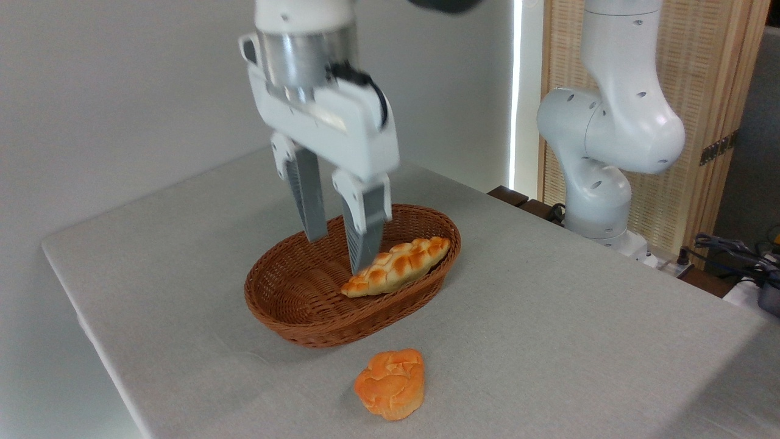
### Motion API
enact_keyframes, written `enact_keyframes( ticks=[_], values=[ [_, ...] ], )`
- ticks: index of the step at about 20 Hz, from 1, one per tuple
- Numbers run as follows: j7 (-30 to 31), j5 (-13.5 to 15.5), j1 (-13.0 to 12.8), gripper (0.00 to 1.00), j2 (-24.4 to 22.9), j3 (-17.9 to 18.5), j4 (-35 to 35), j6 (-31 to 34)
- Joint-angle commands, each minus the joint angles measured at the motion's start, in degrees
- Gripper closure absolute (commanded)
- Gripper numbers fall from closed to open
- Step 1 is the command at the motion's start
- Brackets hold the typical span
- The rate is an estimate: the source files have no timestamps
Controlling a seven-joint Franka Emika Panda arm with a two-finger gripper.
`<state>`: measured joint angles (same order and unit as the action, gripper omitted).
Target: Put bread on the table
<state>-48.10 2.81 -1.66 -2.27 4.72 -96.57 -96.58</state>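
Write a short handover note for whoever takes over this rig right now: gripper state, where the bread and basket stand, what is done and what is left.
Gripper: open, empty, fingers pointing down above the wicker basket.
Bread: the small orange bun sits on the table, in front of the basket and clear of its rim.
Braided loaf: lies in the basket, leaning toward its right side.
Done: the bun appears placed on the cloth.
Left: probably only to lift the arm away; the loaf needs no handling.

Count: 1 orange-golden bun [390, 383] on the bench [548, 317], 1 braided loaf [399, 266] in 1 oval wicker basket [286, 305]. That's 2 bread items total. 1 robot arm [609, 122], 1 gripper [337, 255] with 2 fingers [308, 195].
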Motion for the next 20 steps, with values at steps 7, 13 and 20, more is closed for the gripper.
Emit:
enact_keyframes(
  ticks=[7, 13, 20],
  values=[
    [5.4, -0.2, 1.5, 0.00, 1.0, -4.5, 3.6, 3.3],
    [5.6, -3.1, 1.5, 0.00, 1.0, -4.5, 3.6, 3.3],
    [5.2, -3.0, 1.5, 0.00, 1.0, -4.5, 3.6, 3.4]
  ],
)
